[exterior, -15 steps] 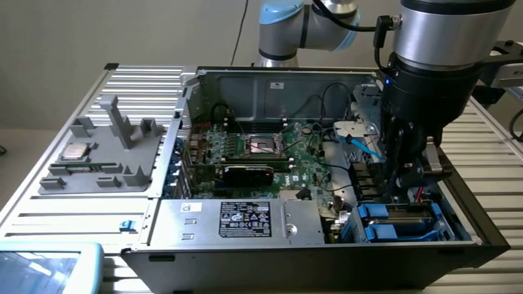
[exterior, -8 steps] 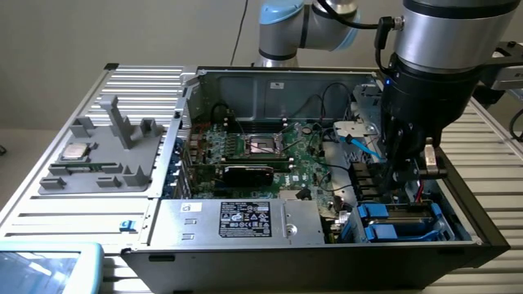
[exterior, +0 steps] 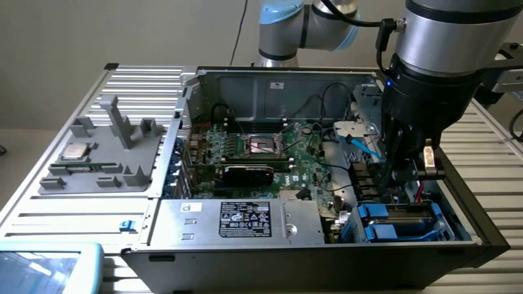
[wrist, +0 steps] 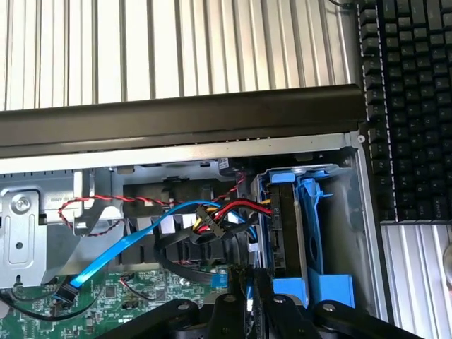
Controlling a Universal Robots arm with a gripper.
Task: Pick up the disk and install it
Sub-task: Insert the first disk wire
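Evidently the work stands at the installing stage.

Exterior view: the gripper (exterior: 402,171) is lowered into the drive bay (exterior: 408,214) at the exterior view's right of the open computer case (exterior: 327,257). It sits just above a pair of blue tabs (exterior: 383,222) and close beside the red and blue cables (exterior: 368,150). The case wall (exterior: 478,223) bounds the bay closely on that side. Open room lies only upward.

Wrist view: the disk (wrist: 286,226) stands on edge in the bay between its blue rails (wrist: 311,212), against the case's side wall. The gripper (wrist: 254,300) is at the disk's near end. It is closed or nearly so; whether it is gripping anything cannot be told. A cable bundle (wrist: 212,219) crowds the other flank. Judgement: the disk looks seated or nearly so, and any further move calls for a straight path, clear of cables and wall.
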